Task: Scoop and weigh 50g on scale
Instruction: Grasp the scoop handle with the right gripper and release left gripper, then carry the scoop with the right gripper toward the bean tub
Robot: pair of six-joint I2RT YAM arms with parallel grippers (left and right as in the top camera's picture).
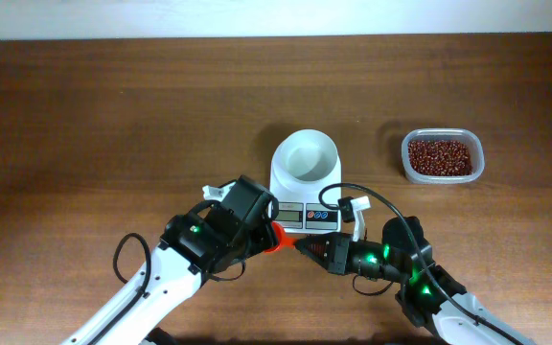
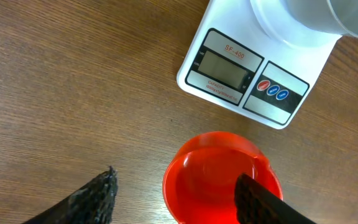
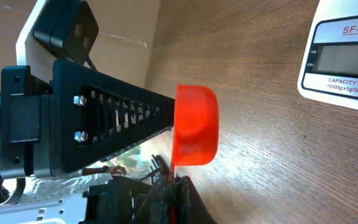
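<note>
Only overhead shows the bean tub [image 1: 442, 156]; right hand [image 3: 175, 186] pinches scoop [image 3: 194, 134].

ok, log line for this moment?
left gripper: open around red scoop | right gripper: shut on its handle | scale: bowl empty | beans: in tub

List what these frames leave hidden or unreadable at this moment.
- scale display: no digits readable in the left wrist view; too small overhead; cut off by the right edge in the right wrist view.
- red scoop: its handle is cut off by the bottom edge in the left wrist view, and overhead it is covered by the left gripper and right gripper.
- tub of red beans: seen overhead only, so its fill depth is unclear.
</note>
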